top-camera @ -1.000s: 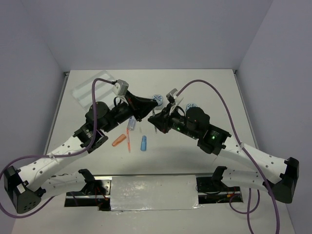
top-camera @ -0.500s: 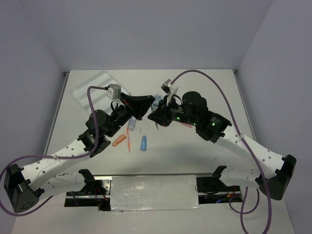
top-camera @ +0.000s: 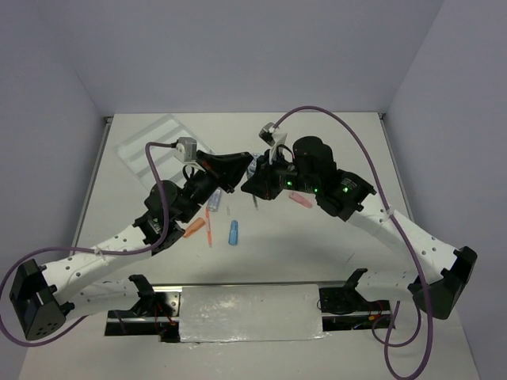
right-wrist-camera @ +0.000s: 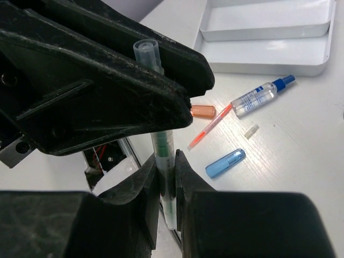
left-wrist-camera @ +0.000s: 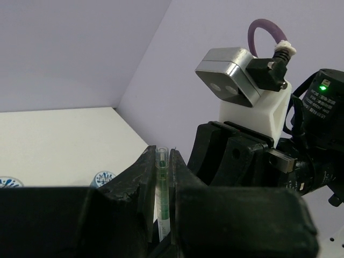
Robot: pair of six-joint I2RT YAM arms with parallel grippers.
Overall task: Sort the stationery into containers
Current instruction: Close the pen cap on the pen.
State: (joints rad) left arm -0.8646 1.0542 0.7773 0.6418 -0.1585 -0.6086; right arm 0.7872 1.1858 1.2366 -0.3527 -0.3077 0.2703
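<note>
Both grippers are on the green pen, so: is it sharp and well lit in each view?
Left wrist: green pen is sharp, but the fingers around it are near-black, without detail. Right wrist: pen is crisp, and the white tray is bright but not blown out. Top external: even light, soft shadows, pen hard to make out between the dark arms.

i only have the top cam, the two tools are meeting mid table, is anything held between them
observer: yes, a pen. The left wrist view shows the left tool shut on it, near its clear end.
operator: does the right one have it too
observer: yes. In the right wrist view the right tool is shut on the pen as well, further from the clear end, so both hold it at once.
</note>
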